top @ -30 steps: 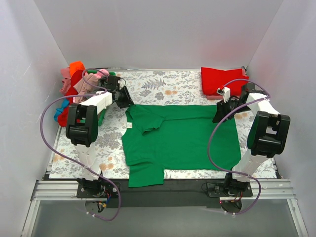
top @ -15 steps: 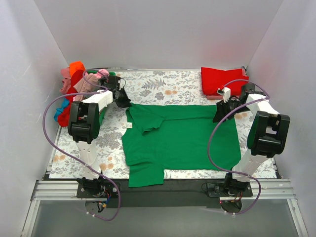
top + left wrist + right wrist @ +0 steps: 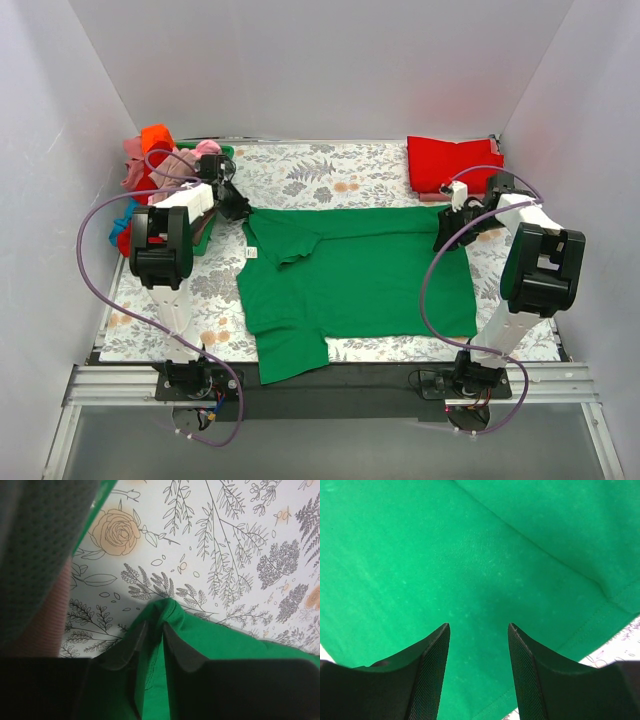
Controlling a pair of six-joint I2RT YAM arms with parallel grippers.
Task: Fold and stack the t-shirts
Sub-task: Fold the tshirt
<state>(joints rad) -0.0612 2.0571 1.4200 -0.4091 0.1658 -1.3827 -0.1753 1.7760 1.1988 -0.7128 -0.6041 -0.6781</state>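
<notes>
Across the middle of the cloth (image 3: 330, 175) lies the green shirt (image 3: 350, 275), spread mostly flat with its collar end to the left and its hem to the right. I can see the white label (image 3: 251, 253) at the neck. One sleeve is folded in over the chest, and the other hangs past the near edge of the cloth onto the dark strip.

From my end, the left gripper (image 3: 155, 630) is slightly open at the shirt's far-left corner, with a ridge of green fabric poking up between the fingers (image 3: 182, 652). The overhead view puts it (image 3: 238, 208) right at that corner, just beside the basket (image 3: 205, 232).

The right gripper (image 3: 479, 627) sits over the far-right corner of the shirt with its fingers spread wide, nothing but green fabric showing in the gap. I can't tell if the tips are touching the fabric.

A folded red shirt (image 3: 450, 165) sits at the far right corner, just behind the right gripper (image 3: 447, 235). On the far left, a pile (image 3: 150, 165) of orange, pink, red and blue shirts is heaped in and around the basket.
</notes>
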